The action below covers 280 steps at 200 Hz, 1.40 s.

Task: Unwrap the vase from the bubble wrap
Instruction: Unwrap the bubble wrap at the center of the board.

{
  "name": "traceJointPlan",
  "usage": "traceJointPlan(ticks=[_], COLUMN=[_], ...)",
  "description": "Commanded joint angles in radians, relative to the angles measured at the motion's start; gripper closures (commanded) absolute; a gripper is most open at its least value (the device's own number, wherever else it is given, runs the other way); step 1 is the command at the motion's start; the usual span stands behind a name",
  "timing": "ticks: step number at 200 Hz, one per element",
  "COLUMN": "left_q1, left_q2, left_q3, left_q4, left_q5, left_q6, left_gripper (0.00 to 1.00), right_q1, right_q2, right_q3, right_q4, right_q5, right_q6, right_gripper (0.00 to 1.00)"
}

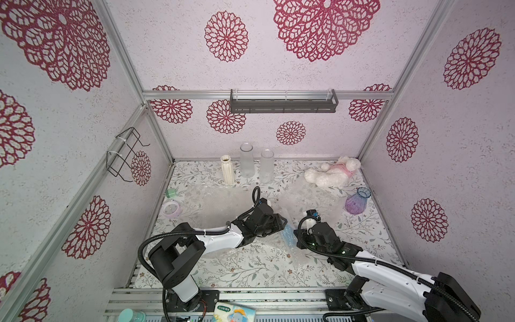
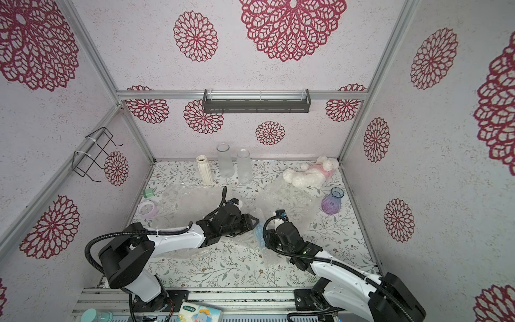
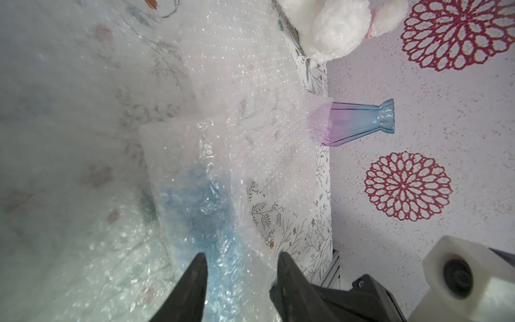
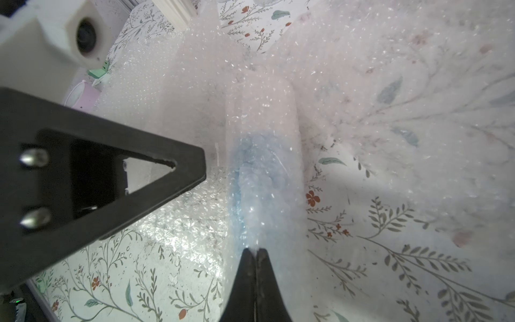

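Blue vase (image 4: 259, 172), swaddled in clear crinkly bubble wrap (image 1: 289, 237), lies mid-worktop (image 1: 250, 267) toward front edge, between arms; right gripper (image 4: 255, 251) jaws pressed together, pinching wrap edge; left gripper (image 3: 242, 262) jaws spread astride bundle, contact unclear. Risks: thin film slips or tears under pull; freed vase rolls out, strikes worktop; whole bundle drags if left hold weak.
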<state>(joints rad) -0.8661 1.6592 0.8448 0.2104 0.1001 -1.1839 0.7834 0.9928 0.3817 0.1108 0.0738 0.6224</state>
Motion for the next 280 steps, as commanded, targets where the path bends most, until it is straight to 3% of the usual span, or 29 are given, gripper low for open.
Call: traceJointPlan(ticks=[1, 176, 196, 240, 266, 280], left_q1=[-0.008, 0.025, 0.03, 0.036, 0.036, 0.036], left_q2=[0.009, 0.088, 0.1, 0.098, 0.069, 0.046], left_q3=[0.014, 0.012, 0.02, 0.021, 0.014, 0.014], left_q4=[0.02, 0.037, 0.043, 0.057, 0.038, 0.015], left_q5=[-0.004, -0.033, -0.028, -0.018, -0.026, -0.032], left_q6=[-0.01, 0.008, 0.015, 0.007, 0.008, 0.016], left_gripper=[0.56, 0.58, 0.64, 0.9, 1.0, 1.0], right_q1=[-0.004, -0.004, -0.004, -0.004, -0.004, -0.004], right_q2=[-0.028, -0.017, -0.018, -0.019, -0.015, -0.011], right_q3=[0.005, 0.018, 0.019, 0.015, 0.016, 0.019], right_q4=[0.03, 0.018, 0.016, 0.012, 0.012, 0.013], right_q5=[-0.002, -0.019, -0.02, -0.018, -0.017, -0.017], right_q6=[0.019, 0.023, 0.023, 0.024, 0.021, 0.018], right_gripper=[1.0, 1.0, 1.0, 1.0, 1.0, 1.0])
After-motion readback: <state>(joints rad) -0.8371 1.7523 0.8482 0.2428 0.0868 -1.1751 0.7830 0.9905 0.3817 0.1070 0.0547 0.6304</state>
